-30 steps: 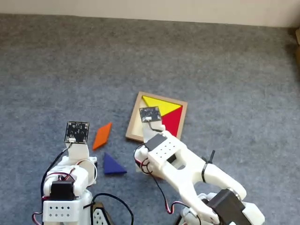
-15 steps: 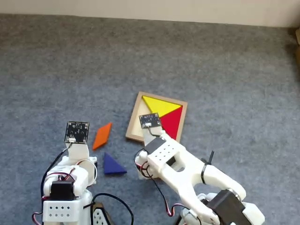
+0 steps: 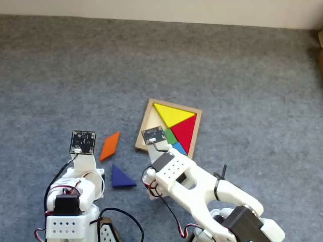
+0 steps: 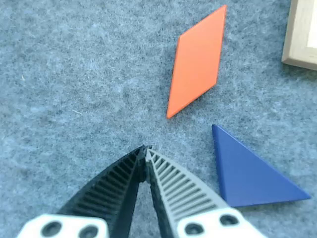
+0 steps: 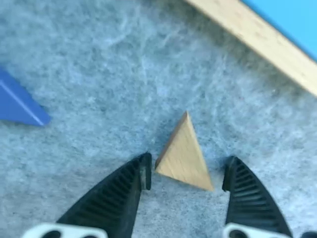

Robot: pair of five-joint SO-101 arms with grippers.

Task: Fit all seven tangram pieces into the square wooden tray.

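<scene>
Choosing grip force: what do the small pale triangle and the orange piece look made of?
The small pale triangle looks like unpainted wood: faint grain, matte. The orange piece is likely painted wood or plastic: even colour, no grain visible.

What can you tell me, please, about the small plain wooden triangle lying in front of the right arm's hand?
The small plain wooden triangle is a flat, unpainted piece of pale tan wood with a smooth face. It lies flat on the grey felt-like mat, outside the square wooden tray and a little apart from its rim. It sits between the open fingers of the right hand, with a small gap on each side; nothing is gripping it.
</scene>
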